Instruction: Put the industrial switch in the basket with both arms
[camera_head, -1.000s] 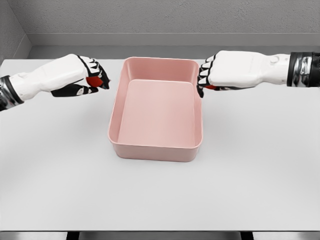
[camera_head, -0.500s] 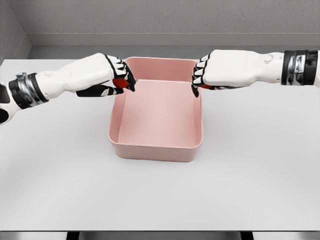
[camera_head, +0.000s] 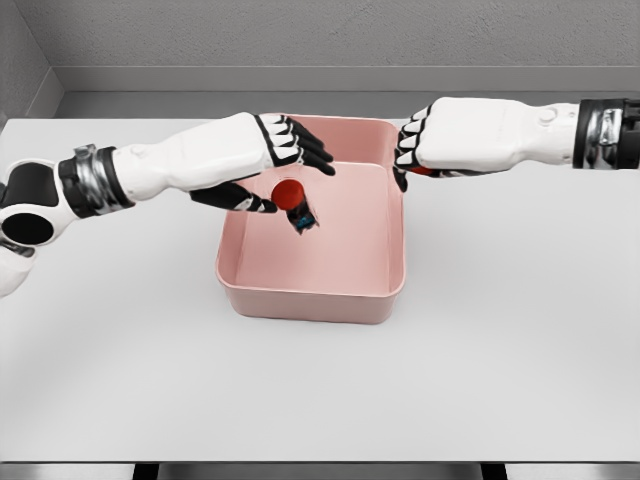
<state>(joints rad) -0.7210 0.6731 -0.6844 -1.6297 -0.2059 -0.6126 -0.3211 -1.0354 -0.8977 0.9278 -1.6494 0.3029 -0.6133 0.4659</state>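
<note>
White table: red-capped switch in pink basket, just under left robot hand (fingers spread, released); right robot hand clenched.

Brightness: my view is bright and even, a clean render.
Light source: soft and from above, no single lamp showing.
Shadows: faint under my white left hand inside the pink plastic basket; a thin soft one along the basket's near wall on the flat white table.
Glare: none.
Blur: none; edges crisp from near to far edge.
Distortion: none at the corners.
</note>
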